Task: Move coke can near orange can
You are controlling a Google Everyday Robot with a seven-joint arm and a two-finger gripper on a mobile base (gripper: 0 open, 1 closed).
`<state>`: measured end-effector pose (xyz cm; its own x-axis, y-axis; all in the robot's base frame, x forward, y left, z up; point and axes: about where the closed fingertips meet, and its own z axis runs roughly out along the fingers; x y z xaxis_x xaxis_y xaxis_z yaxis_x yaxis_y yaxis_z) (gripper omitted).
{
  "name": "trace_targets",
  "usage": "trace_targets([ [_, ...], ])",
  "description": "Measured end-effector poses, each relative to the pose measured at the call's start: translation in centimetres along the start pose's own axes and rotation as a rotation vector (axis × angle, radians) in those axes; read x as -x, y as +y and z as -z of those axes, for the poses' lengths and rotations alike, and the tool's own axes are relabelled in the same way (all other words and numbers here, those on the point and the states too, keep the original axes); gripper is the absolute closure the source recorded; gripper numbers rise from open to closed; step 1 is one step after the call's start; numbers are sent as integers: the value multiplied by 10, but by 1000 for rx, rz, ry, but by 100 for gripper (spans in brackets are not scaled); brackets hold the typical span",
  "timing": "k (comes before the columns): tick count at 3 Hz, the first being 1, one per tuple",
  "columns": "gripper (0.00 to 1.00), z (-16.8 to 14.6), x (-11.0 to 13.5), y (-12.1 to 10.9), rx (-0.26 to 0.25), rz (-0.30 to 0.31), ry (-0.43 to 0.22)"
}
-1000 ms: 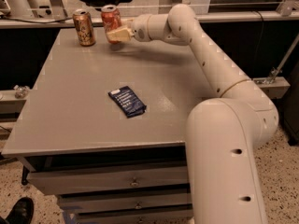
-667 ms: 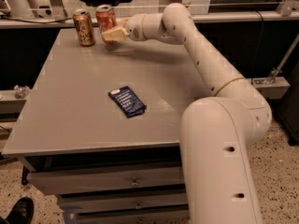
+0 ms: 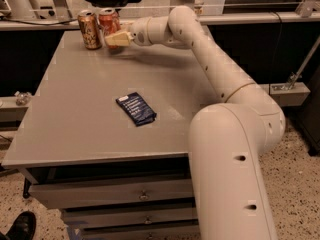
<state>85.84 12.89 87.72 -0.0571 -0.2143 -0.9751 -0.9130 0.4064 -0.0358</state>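
Observation:
The coke can (image 3: pixel 108 20), red with a silver top, stands upright at the far left of the grey table (image 3: pixel 90 134). It is right beside the orange can (image 3: pixel 90 30), a golden-brown can with pale markings, and the two are almost touching. My gripper (image 3: pixel 114 38) reaches in from the right at the end of the long cream arm and is opening around the coke can's lower half, which its fingers (image 3: pixel 119 39) hide.
A dark blue packet (image 3: pixel 136 109) lies flat near the table's middle. My arm's big white base (image 3: pixel 235 154) stands at the table's right front corner. Drawers (image 3: pixel 130 194) sit under the tabletop. A black shoe (image 3: pixel 20 226) shows at the lower left.
My gripper has carried the coke can to the left, closing the gap to the orange can. The orange can and the packet have not moved.

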Motion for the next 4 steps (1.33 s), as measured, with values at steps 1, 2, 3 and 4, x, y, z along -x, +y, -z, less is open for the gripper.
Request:
trace_targets([
  [1, 60, -7, -3, 1, 0, -5, 6],
  [2, 36, -9, -7, 1, -4, -9, 14],
  [3, 13, -12, -10, 2, -5, -12, 16],
  [4, 0, -12, -11, 2, -5, -16, 17],
])
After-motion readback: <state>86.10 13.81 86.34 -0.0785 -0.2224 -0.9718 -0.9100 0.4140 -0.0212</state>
